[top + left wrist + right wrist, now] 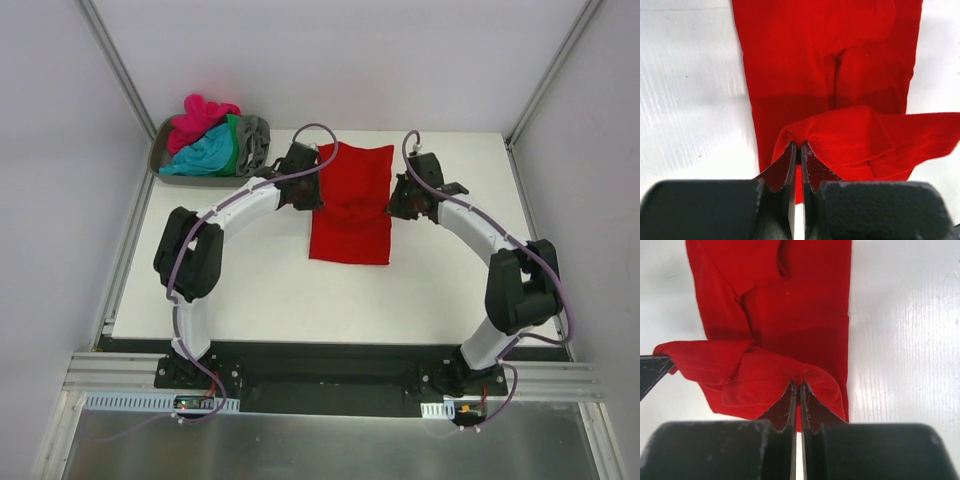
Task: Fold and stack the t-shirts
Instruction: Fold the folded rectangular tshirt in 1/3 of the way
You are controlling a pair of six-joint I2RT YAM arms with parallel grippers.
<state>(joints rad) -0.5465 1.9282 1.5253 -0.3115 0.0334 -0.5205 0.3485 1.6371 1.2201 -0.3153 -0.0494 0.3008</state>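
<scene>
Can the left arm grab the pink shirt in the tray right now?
Probably not yet. The left arm has its jaws shut on the red shirt, so it must let go first. The pink shirt sits on top of the pile in the tray nearby, with nothing in between.

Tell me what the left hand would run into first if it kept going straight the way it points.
Most likely the red t-shirt itself: the left hand is shut on a raised fold of it, and the rest lies flat straight ahead. Depth is hard to judge.
</scene>
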